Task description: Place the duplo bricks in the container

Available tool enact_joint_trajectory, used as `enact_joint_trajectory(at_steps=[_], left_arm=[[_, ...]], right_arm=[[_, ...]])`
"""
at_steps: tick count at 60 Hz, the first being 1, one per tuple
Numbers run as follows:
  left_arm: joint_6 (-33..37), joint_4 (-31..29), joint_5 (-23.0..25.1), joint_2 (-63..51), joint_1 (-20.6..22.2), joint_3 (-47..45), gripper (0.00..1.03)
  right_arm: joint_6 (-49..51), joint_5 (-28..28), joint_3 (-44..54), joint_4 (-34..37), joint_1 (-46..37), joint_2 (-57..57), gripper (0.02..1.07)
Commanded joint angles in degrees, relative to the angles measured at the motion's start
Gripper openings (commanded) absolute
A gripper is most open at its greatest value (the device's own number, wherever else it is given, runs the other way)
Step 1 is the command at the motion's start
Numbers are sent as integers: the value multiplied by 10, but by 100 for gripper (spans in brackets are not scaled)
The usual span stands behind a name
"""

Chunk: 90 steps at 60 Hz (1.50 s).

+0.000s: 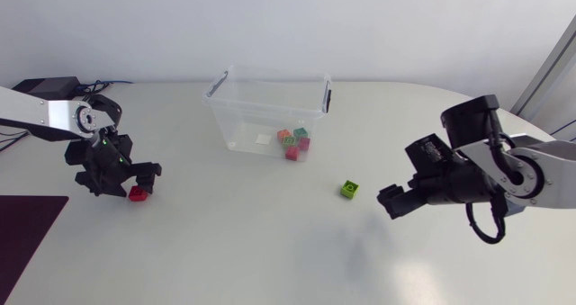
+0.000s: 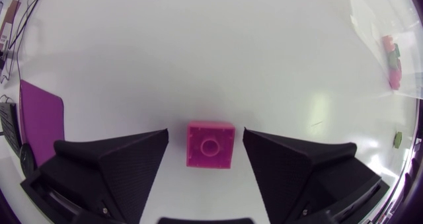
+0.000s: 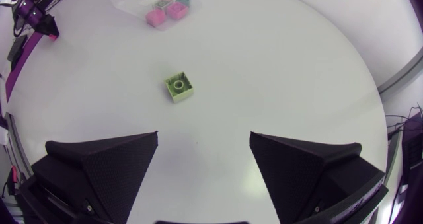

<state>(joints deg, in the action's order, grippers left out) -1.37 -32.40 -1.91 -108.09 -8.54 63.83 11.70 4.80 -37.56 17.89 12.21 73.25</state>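
Observation:
A red brick (image 1: 138,193) lies on the white table at the left; in the left wrist view the brick (image 2: 210,145) sits between my left gripper's (image 2: 205,141) fingers with a narrow gap on each side, so the gripper is open around it. My left gripper (image 1: 128,186) stands low over it. A green brick (image 1: 350,190) lies right of centre, ahead of my open right gripper (image 1: 389,201). The right wrist view shows that green brick (image 3: 180,86) a short way beyond the empty right gripper (image 3: 203,141). The clear container (image 1: 225,116) at the back centre holds several bricks (image 1: 293,143).
A dark purple mat (image 1: 27,242) covers the table's front left corner, close beside my left gripper. A black box with cables (image 1: 45,86) sits at the back left. Bare white table lies between the two loose bricks and the container.

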Motion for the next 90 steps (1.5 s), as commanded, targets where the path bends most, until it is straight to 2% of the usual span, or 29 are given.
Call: enact_joint_trajectory(at_steps=[1, 5, 9, 11, 20, 38, 54, 60, 64, 70, 72, 73, 80, 90], left_arm=[[15, 9, 9, -12, -7, 7, 50], [25, 9, 39, -10, -11, 4, 42], [32, 16, 46, -5, -11, 0, 36], [35, 20, 52, -1, -11, -4, 36], [58, 30, 58, 33, -5, -21, 35], [80, 28, 77, 122, 13, -36, 35], [95, 59, 145, 221, 44, -31, 35], [92, 60, 183, 228, 55, 5, 35], [88, 60, 185, 225, 67, 29, 35], [83, 65, 192, 211, 88, 60, 35], [79, 69, 192, 202, 98, 72, 35], [78, 70, 192, 198, 102, 77, 35], [67, 78, 192, 164, 130, 119, 35], [40, 86, 192, 105, 159, 200, 36]], right_arm=[[18, 9, -6, -15, 18, 29, 102], [23, 15, -13, -29, 30, 48, 102], [31, 23, -23, -44, 39, 75, 99], [39, 36, -30, -44, 40, 89, 95], [65, 57, -61, -67, 41, 153, 93], [108, 75, -113, -96, 18, 251, 93], [138, 94, -133, -102, 7, 302, 92], [145, 98, -137, -111, 8, 314, 71], [145, 98, -137, -119, 9, 323, 53], [145, 100, -138, -120, 12, 334, 44], [146, 106, -138, -125, 14, 337, 33], [146, 106, -138, -127, 14, 337, 30], [146, 105, -135, -122, 19, 331, 26], [130, 97, -124, -88, 33, 246, 26]])
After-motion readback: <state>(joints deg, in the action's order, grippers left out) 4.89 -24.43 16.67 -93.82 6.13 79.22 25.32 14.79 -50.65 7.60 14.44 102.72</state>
